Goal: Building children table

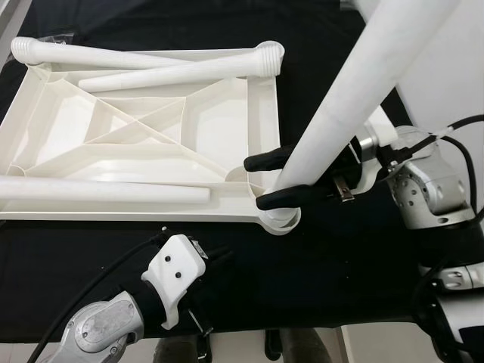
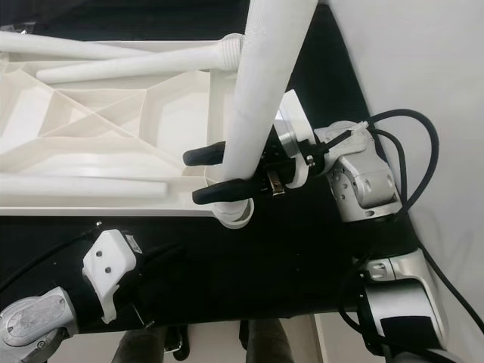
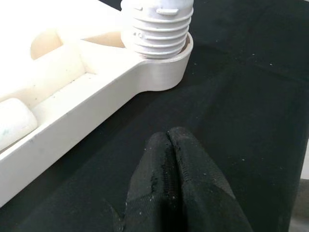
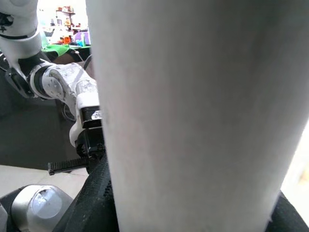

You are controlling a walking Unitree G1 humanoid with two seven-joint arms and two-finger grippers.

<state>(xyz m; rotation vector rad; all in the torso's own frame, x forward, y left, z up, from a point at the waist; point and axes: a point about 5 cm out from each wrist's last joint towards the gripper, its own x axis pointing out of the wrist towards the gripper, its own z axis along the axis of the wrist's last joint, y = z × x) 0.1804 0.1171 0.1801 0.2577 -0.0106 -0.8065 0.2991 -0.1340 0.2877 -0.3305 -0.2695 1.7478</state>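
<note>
upside-down white plastic tabletop (image 1: 151,144) lying on a black cloth (image 1: 318,257), ribbed underside up, diagonal braces crossing between shallow cells, a round socket (image 1: 281,221) at the near right corner. one white table leg (image 1: 355,98) standing upright in that socket, smooth and tube-like, its ridged screw thread (image 3: 157,26) partly above the socket rim in the left wrist view, so probably not yet turned fully home. right gripper (image 1: 276,181) clamped on the leg just above the socket, one black finger on each side of the tube, silver wrist reaching in from the right. three more legs lying loose on the tabletop: two (image 1: 136,54) (image 1: 170,73) across the far edge, one with a threaded end at the far right corner, and one (image 1: 98,189) along the near edge. judged from this, early in the build: one leg of four being seated, three left to fit, then the table to be turned upright. left gripper (image 3: 176,179) low over the black cloth just in front of the tabletop's near edge, black fingers pressed together, holding nothing, near the socket corner.
</note>
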